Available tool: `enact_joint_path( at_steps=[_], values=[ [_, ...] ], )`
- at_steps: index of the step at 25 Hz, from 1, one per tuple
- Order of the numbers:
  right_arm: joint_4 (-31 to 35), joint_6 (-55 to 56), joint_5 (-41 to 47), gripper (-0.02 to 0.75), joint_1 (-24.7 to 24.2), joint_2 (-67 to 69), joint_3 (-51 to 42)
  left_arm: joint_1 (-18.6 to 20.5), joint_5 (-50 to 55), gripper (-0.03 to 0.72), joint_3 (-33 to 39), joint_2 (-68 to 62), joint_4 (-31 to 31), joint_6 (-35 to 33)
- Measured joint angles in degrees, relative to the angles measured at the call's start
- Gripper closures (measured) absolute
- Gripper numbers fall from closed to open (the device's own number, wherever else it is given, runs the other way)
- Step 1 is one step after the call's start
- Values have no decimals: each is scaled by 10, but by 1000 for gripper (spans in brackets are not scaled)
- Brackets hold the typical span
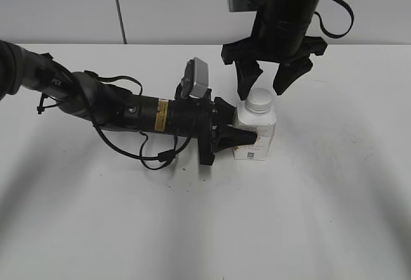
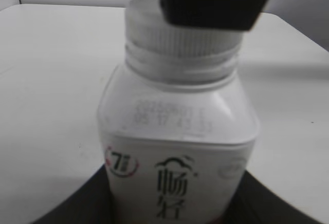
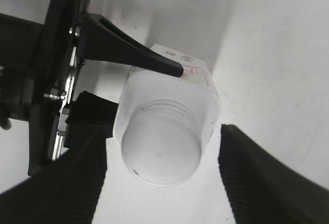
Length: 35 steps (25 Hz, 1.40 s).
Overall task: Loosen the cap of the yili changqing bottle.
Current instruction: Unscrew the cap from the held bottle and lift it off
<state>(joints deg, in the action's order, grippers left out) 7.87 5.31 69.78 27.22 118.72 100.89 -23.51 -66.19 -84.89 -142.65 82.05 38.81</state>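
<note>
The yili changqing bottle (image 1: 255,132) stands upright on the white table, white and squarish, with printed characters on its label (image 2: 177,183). Its white ribbed cap (image 1: 260,99) is on the neck, and also shows in the left wrist view (image 2: 180,41) and from above in the right wrist view (image 3: 160,152). My left gripper (image 1: 236,135) lies along the table and is shut on the bottle's body. My right gripper (image 1: 264,84) hangs open just above the cap, one finger on each side, not touching it (image 3: 162,183).
The white table (image 1: 321,216) stretches to the front and right. The left arm and its cables (image 1: 115,110) lie across the left half. A pale wall stands behind the table's far edge.
</note>
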Motion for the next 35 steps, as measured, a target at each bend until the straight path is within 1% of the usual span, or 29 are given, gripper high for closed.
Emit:
enact_joint_path(
  at_steps=[10,12,13,16,21,23,26,31,35],
  values=[
    [-1,1,1,205,0,5,-2,0,-1,374,0,-1,-1,0],
    [-1,1,1,228,0,5,-2,0,-2,374,0,-1,-1,0],
    [-1,1,1,252,0,5,-2,0,-2,374,0,-1,-1,0],
    [0,1,1,351,0,5,-2,0,-2,374,0,-1,-1,0],
    [2,0,1,357,0,5,-2,0,-2,374,0,-1,-1,0],
    [3,-21,1,357,0,5,-2,0,-2,374,0,-1,-1,0],
    [3,-125,1,357,0,5,-2,0,-2,375,0,-1,-1,0],
    [1,-393,1,357,0,5,-2,0,-2,375,0,-1,-1,0],
    [1,-552,2,357,0,5,-1,0,-3,375,0,-1,-2,0]
  ],
)
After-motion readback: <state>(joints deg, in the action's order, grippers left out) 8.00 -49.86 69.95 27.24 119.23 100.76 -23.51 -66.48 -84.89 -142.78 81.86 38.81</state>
